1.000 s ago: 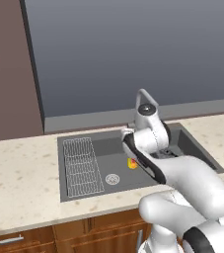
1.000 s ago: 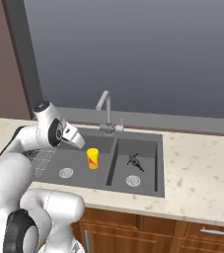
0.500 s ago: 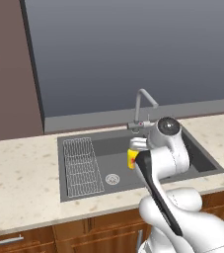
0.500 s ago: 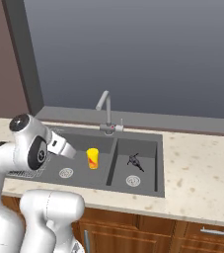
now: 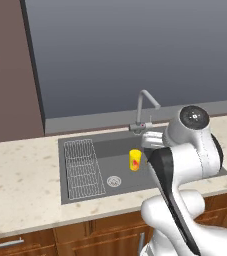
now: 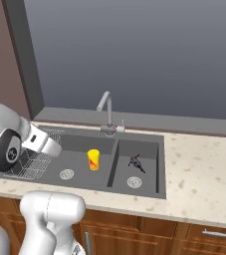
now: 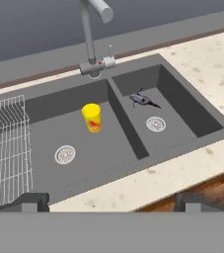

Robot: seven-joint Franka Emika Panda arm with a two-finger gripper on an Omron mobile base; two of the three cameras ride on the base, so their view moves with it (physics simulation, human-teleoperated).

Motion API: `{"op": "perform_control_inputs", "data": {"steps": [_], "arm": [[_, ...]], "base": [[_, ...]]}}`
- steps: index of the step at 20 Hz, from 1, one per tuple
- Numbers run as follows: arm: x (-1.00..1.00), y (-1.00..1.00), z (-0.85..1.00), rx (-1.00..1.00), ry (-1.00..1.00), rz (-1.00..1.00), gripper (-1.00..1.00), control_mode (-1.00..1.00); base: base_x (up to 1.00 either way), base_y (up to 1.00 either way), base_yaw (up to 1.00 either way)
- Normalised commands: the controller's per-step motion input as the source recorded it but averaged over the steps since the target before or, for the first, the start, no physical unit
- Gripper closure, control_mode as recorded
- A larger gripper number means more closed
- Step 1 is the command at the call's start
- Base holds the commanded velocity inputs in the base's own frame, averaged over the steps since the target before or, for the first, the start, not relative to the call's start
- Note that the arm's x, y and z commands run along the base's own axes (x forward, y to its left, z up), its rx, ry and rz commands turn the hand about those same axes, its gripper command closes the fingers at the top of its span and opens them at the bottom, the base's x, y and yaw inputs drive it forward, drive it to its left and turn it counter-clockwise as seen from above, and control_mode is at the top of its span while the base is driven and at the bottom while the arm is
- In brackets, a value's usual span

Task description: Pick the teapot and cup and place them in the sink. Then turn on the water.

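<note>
We are holding our gripper wide and empty, seeing the cup standing upright near the sink's central divider.

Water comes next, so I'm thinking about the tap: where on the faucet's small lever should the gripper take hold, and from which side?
Judging by the hand view, grip the thin upright lever beside the faucet base near its free top, from the front: wall behind, neck beside it.

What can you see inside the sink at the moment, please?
In the sink, the yellow cup stands upright in the left basin beside a wire rack; a small dark object lies in the right basin. Nothing is covered.
</note>
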Motion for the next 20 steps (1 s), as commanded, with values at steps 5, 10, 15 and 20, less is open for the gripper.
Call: {"op": "perform_control_inputs", "data": {"steps": [5,10,15,20], "arm": [[-0.73,-0.16,0.12,0.00,-0.21,0.03,-1.00,-1.00],[-0.67,-0.05,-0.01,0.00,-0.09,0.07,-1.00,-1.00],[-0.65,-0.07,-0.01,0.00,-0.02,0.11,-1.00,-1.00],[-0.50,-0.17,-0.02,0.00,-0.01,0.13,-1.00,-1.00]], "base": [[0.00,0.00,0.00],[0.00,0.00,0.00],[0.00,0.00,0.00],[0.00,0.00,0.00]]}}
